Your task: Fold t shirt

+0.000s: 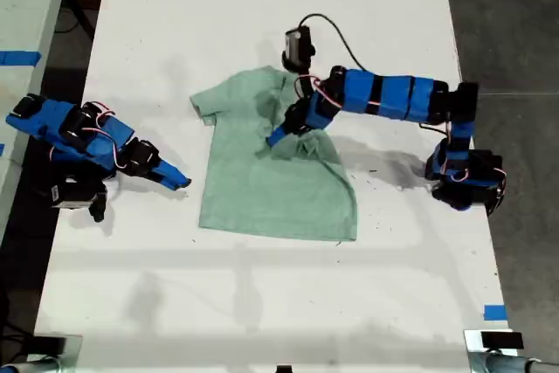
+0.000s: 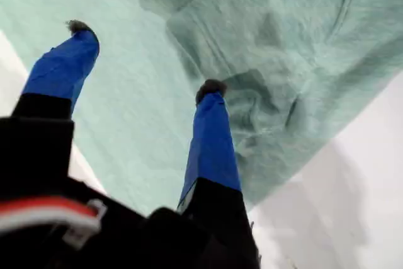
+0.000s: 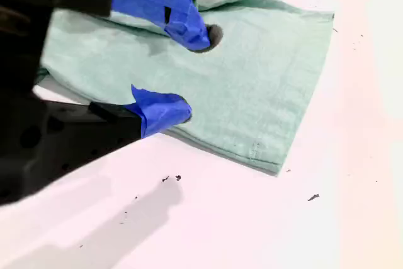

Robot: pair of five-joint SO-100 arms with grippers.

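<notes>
**Over the white table: one gripper above a bunched shirt, one waiting at its edge**

On the white table [image 1: 262,303] of the exterior view, the t shirt [image 1: 262,189] lies mostly flat near the middle, hem toward the bottom of that view. One sleeve sticks out toward the exterior view's left. The sleeve side toward the exterior view's right is pulled inward and crumpled into a heap. My first gripper [image 1: 278,135] reaches in from the exterior view's right and sits at that heap. Its arm's base stands on the table edge at the exterior view's right. My second gripper [image 1: 177,179] lies low at the exterior view's left, beside the shirt's edge but apart from it. Blue tape marks [image 1: 494,312] show at the table's margins.

From the first wrist view, my first gripper [image 2: 145,58] has its two blue fingers spread wide with only flat mint cloth seen between them. The t shirt [image 2: 126,118] fills most of the picture. Its wrinkled fold [image 2: 264,111] sits just beyond one fingertip. I cannot tell whether that tip touches the fabric.

From the second wrist view, my second gripper [image 3: 192,70] is spread too, nothing between its fingers. One fingertip [image 3: 170,108] hangs over bare table just beside the shirt's edge; the other is seen against the t shirt [image 3: 264,74], which lies smooth there with a hemmed corner toward the camera.
</notes>
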